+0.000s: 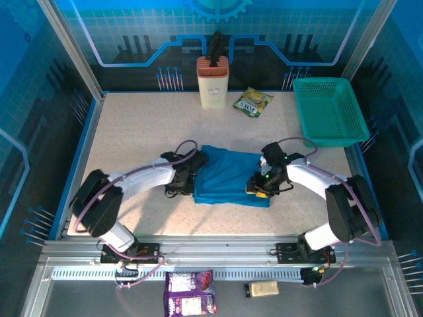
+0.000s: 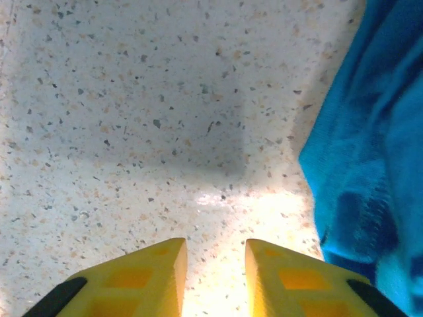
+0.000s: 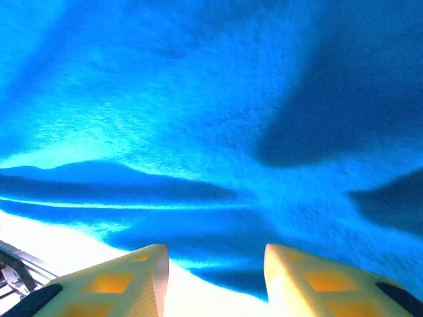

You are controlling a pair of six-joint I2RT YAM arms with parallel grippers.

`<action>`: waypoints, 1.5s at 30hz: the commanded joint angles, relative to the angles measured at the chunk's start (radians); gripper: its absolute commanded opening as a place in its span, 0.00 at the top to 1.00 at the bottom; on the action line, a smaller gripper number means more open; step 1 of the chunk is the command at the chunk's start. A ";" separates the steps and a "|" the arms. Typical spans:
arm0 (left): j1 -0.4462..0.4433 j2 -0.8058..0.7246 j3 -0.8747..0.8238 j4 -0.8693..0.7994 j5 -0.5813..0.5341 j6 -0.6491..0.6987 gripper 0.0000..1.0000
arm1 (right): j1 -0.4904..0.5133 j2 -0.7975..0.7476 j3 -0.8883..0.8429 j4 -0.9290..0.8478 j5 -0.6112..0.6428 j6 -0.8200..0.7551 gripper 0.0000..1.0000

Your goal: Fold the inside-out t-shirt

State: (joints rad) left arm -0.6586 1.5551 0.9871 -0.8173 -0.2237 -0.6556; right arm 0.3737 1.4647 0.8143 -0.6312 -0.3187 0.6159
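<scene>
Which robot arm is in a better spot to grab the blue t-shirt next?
Right, probably. The right fingers are spread just above the t-shirt. The left fingers hang over bare table, with the cloth off to one side.

Parted claw [image 2: 215, 256] beside blue t-shirt [image 2: 370, 152]

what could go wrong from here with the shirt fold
The left gripper stands open over bare table, beside the edge of the t-shirt; closing there would likely catch nothing. The right gripper is open, low over wrinkled cloth; a pinch there might catch several layers and drag the fold apart.
</scene>
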 commanded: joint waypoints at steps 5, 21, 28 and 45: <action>0.039 -0.068 -0.105 0.282 0.370 -0.081 0.58 | -0.074 -0.096 0.047 -0.166 0.112 -0.071 0.57; 0.039 -0.017 -0.164 0.339 0.370 -0.118 0.71 | -0.107 0.012 -0.058 -0.092 0.095 -0.122 0.56; 0.038 -0.062 -0.137 0.321 0.371 -0.111 0.97 | -0.107 0.036 -0.074 -0.063 0.082 -0.130 0.93; 0.042 -0.047 -0.253 0.329 0.447 -0.099 0.91 | -0.122 0.008 -0.061 -0.113 0.154 -0.119 1.00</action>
State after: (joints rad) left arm -0.6235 1.4696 0.7513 -0.4721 0.2222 -0.7616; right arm 0.2672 1.4857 0.7498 -0.7174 -0.1864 0.4923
